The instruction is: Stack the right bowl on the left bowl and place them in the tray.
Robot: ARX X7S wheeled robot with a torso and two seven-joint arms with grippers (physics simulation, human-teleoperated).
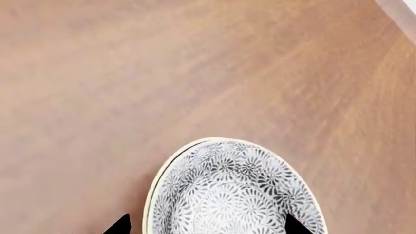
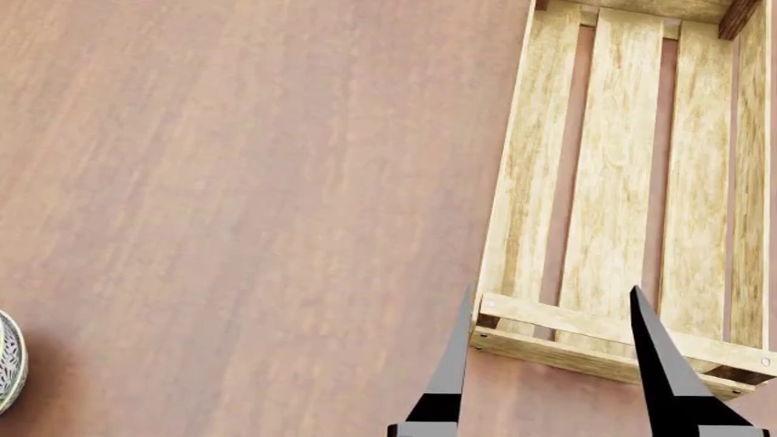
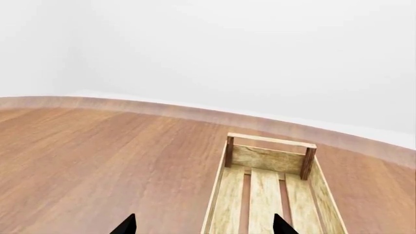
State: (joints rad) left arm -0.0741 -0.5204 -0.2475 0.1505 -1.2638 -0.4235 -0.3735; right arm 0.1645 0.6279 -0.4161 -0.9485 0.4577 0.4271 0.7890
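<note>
Two bowls (image 1: 234, 195), white with a grey flower pattern, sit stacked one in the other on the brown table. Their rims show a doubled line on one side. My left gripper (image 1: 208, 225) is open over them, with one fingertip (image 1: 120, 224) outside the rim and the other over the inside. In the head view only a sliver of the bowls (image 2: 6, 360) shows at the left edge. The tray (image 2: 504, 182), a light-wood slatted crate, lies at the right and holds nothing. My right gripper (image 2: 552, 364) hangs open above the near end of the tray (image 3: 270, 140), holding nothing.
The brown wooden tabletop (image 2: 243, 182) stretches between bowls and tray. A pale strip at the table's edge (image 1: 403, 7) shows in the left wrist view. Beyond the table's far edge in the right wrist view is a white wall (image 3: 227, 48).
</note>
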